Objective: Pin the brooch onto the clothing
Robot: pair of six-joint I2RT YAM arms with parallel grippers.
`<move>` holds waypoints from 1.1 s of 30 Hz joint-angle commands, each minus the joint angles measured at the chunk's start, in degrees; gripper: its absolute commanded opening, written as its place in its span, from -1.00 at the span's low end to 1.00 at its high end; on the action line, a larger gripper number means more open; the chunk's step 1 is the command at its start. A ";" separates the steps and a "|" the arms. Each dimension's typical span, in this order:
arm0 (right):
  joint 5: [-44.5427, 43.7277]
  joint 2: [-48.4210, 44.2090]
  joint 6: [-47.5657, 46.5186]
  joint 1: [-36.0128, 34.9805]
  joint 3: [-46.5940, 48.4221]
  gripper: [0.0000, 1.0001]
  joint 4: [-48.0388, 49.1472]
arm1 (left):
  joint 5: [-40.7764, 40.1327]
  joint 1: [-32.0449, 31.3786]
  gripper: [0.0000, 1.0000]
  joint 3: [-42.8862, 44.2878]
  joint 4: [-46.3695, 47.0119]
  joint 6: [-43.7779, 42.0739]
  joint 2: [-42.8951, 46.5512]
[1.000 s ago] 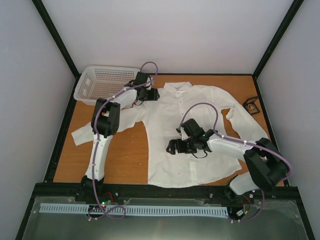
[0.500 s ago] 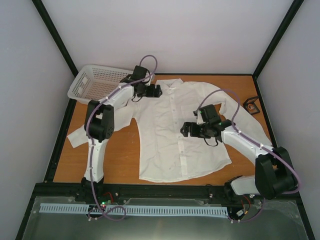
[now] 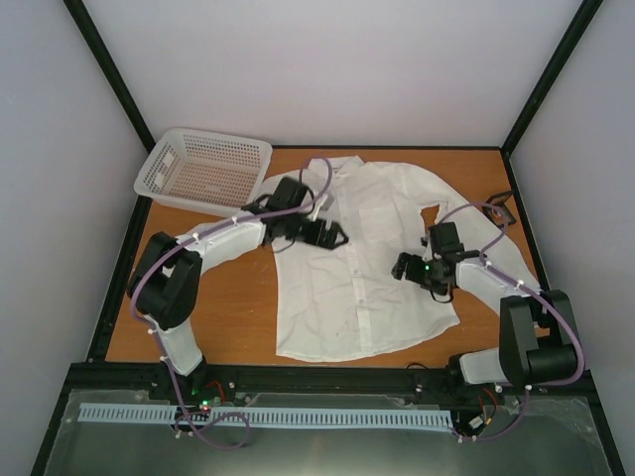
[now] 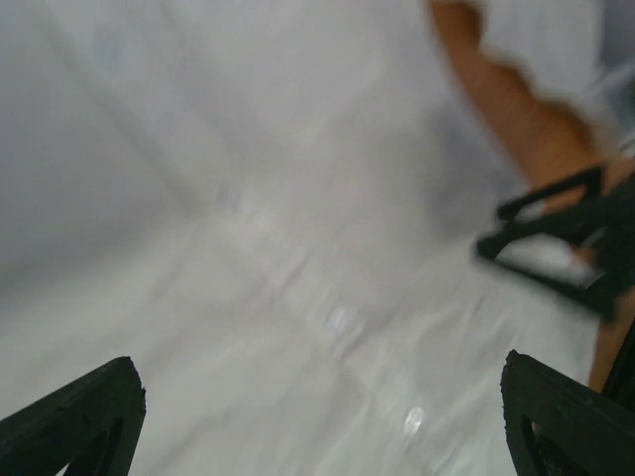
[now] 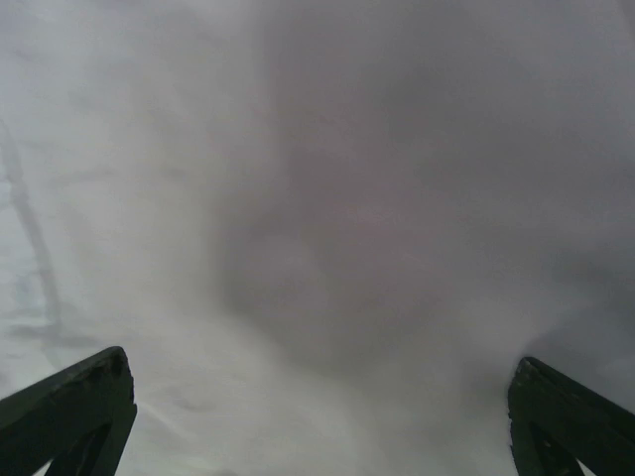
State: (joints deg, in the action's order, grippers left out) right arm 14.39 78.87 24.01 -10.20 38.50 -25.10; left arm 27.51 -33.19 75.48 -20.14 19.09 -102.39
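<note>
While the shirt [image 3: 347, 297] is lying on the table [image 3: 238, 307], the left gripper [image 3: 332, 238] is hovering over its chest and the right gripper [image 3: 402, 268] over its side, both gaping wide, holding nothing; the brooch is not showing clearly.

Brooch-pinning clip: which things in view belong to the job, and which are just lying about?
Belongs to the job:
white shirt, spread flat
left gripper and right gripper, both open over it
small black frame, far right, partly behind a cable
brooch: cannot make it out in these views

Lying about:
white perforated basket, far left
</note>
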 commanded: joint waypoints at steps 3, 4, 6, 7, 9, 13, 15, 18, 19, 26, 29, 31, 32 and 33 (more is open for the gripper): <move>-2.54 -2.55 8.31 4.10 -9.40 1.00 3.07 | 0.61 -0.47 0.94 -19.13 6.72 3.60 6.65; -3.23 -3.73 9.32 4.37 -10.55 1.00 2.83 | 0.63 -0.47 0.94 -21.51 7.33 3.85 7.79; -2.45 -6.59 10.42 4.61 -12.60 1.00 2.73 | 0.50 -0.47 0.94 -26.80 8.36 4.46 10.24; -1.63 -8.04 10.86 4.65 -13.14 1.00 2.42 | 0.34 -0.43 0.95 -28.32 8.66 4.61 11.15; 0.15 -11.68 9.98 4.63 -12.71 1.00 1.14 | -0.32 -0.48 0.94 -29.76 7.80 4.81 12.82; -0.88 -18.59 5.66 4.70 -7.32 1.00 -1.46 | -0.31 -0.47 0.99 -25.99 4.17 3.64 17.52; -5.14 -18.80 2.94 5.21 -2.71 1.00 -3.50 | -0.64 -0.45 0.99 -21.54 1.67 2.59 19.47; -10.44 -14.16 -1.27 8.30 5.91 1.00 -6.77 | -1.40 -0.47 1.00 -14.08 -0.97 0.43 21.03; -11.92 -12.19 -2.28 9.47 9.69 1.00 -7.25 | -1.66 -0.47 0.99 -11.12 -1.45 -0.53 21.35; -31.15 6.87 2.85 17.20 31.00 1.00 -13.57 | -9.82 -0.47 1.00 -3.51 -4.02 -6.67 21.57; -36.57 13.88 6.08 20.37 38.57 1.00 -14.40 | -11.70 -0.47 1.00 -5.84 -2.62 -8.61 22.57; -36.39 18.15 6.05 21.43 43.05 0.99 -13.61 | -11.59 -0.47 1.00 -8.58 -0.57 -8.91 23.68; -36.59 20.38 5.98 21.58 45.32 0.98 -13.57 | -11.22 -0.46 1.00 -10.31 0.97 -9.10 24.28; -36.67 22.74 5.77 21.62 47.96 0.96 -13.94 | -11.12 -0.47 0.99 -11.67 1.94 -9.24 24.55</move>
State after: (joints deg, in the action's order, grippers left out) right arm -16.10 95.42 27.94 10.26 78.78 -36.97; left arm 18.04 -33.50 68.20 -20.21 13.06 -79.94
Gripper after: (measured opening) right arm 0.993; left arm 0.997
